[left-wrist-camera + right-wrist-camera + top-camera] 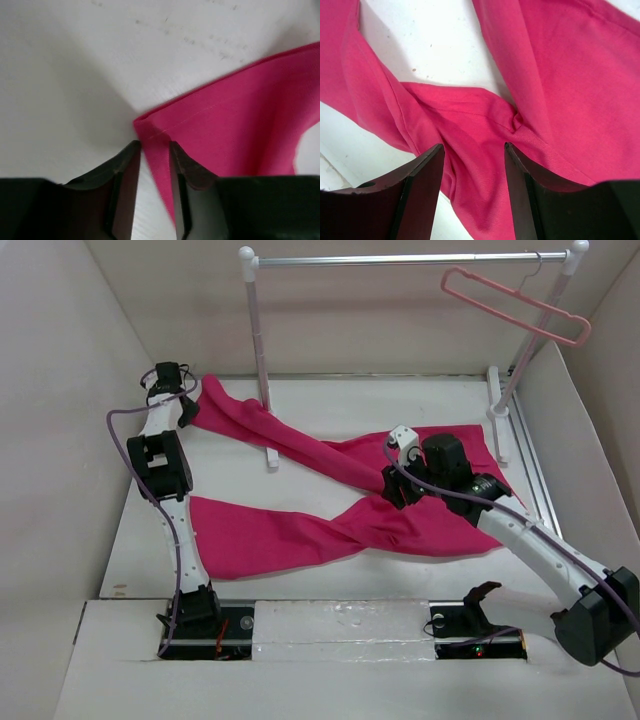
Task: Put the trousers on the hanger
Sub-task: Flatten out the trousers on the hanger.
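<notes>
Forward, left gripper [152, 147] astride trousers [240, 115]

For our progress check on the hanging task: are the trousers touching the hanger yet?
Apart. The top view shows the hanger hooked on the rail at upper right, while the trousers lie spread on the table, well below it.

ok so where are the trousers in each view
top external: the trousers lie spread across the middle of the table, legs crossed.
left wrist: trousers at right, one hem corner between the left gripper's fingertips.
right wrist: trousers fill most of the frame, below the right gripper.
shared landmark: the white table under them.
</notes>
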